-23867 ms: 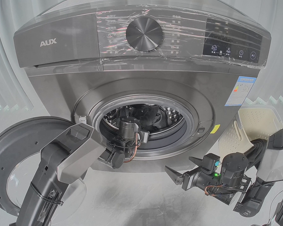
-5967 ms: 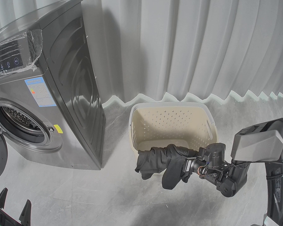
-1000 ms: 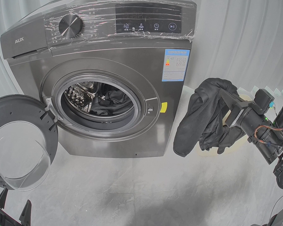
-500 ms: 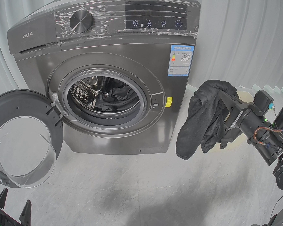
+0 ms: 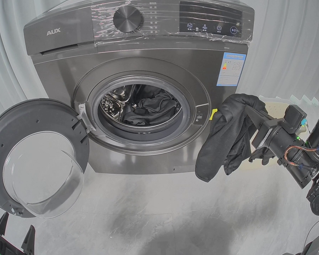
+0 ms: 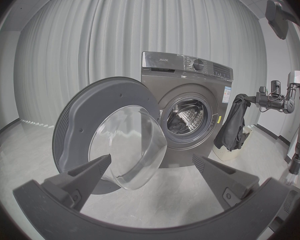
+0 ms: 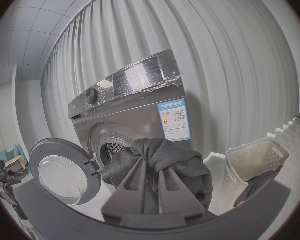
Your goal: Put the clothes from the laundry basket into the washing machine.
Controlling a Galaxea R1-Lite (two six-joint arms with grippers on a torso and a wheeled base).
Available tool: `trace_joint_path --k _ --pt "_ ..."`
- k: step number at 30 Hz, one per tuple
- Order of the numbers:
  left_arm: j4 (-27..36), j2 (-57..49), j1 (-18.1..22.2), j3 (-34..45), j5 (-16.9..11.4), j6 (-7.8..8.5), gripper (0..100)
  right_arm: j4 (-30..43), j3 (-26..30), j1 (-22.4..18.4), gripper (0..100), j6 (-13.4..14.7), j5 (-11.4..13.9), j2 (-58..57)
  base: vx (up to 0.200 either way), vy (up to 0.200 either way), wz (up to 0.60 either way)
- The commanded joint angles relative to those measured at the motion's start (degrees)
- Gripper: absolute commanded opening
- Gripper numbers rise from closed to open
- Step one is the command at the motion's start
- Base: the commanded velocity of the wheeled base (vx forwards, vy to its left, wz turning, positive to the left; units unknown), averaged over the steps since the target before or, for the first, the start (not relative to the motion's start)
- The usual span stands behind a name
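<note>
I am seeing the right gripper (image 7: 152, 171) holding its 2 fingers together, clamped on a bunched dark garment (image 5: 226, 136). The garment is hanging in the air just to the right of the washing machine (image 5: 138, 54), its loose end dangling above the floor (image 5: 159, 209). The machine's round door (image 5: 35, 135) is standing wide open to the left. Inside the drum (image 5: 111, 103), another dark garment (image 5: 153, 108) is lying in a heap. The cream laundry basket (image 7: 255, 159) is sitting on the floor beside the machine, behind the held garment, and a dark piece of cloth (image 7: 256, 185) is spilling over its rim. I am keeping the left gripper (image 5: 17, 227) in front of the open door, with its fingers spread apart and gripping nothing.
</note>
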Motion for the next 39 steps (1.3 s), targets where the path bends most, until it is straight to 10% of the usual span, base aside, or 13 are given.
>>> trace_joint_path --k 1,39 --pt "0.02 -0.96 0.03 0.84 -0.01 -0.01 100 -0.04 0.16 0.09 0 0.01 -0.02 0.27 0.000 0.000 0.00" --pt "-0.07 -0.96 0.21 1.01 -0.45 2.71 100 0.05 -1.69 8.44 0 6.43 -0.55 3.34 0.000 0.032 0.00"
